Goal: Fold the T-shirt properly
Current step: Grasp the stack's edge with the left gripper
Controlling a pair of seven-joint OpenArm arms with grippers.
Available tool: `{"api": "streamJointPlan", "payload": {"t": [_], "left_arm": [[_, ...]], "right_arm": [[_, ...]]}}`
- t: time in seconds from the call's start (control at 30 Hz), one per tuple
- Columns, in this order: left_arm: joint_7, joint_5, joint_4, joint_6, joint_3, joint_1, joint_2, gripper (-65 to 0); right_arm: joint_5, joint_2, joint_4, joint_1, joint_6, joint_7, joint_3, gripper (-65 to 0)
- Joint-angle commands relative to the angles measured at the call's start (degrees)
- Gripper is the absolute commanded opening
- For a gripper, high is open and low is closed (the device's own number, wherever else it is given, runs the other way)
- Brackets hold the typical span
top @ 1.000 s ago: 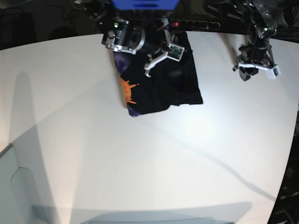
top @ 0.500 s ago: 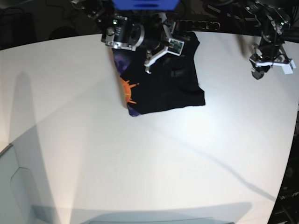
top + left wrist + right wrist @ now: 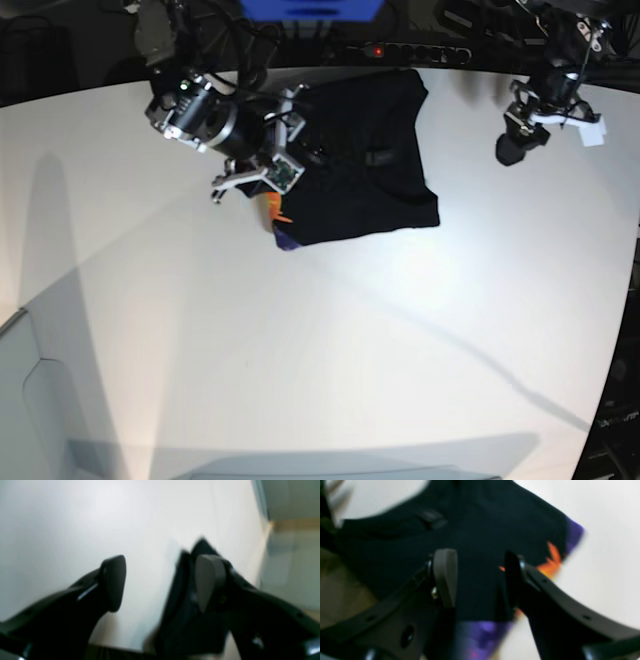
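Cloth sits folded at the worktop's far edge — T-shirt released; both tools, left and right, hang agape, empty.

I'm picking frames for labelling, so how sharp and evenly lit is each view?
Left wrist view: motion-blurred, left gripper fingers soft against the pale table. Right wrist view: blurred too, the T-shirt print smeared behind the right gripper. Base view: sharpest, though the table bends at the edges, carries long arm shadows and a bright central patch.
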Motion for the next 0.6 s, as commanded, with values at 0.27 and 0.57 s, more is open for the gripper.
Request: {"api": "streamJointPlan", "payload": {"t": [0.27,0.57], "left_arm": [[-0.3,6.4,-1.6,0.0,15.2,-0.9,1.3,-22.6],[-6.1,18.7,-2.6,0.0,26.9,-1.9,0.9,-22.6]], "right_arm": [[0.7,-0.2,1.2,0.4,0.8,1.1,2.9,-34.4],[0.5,-0.2,1.2,0.4,0.8,0.8,2.9,-34.4]]}}
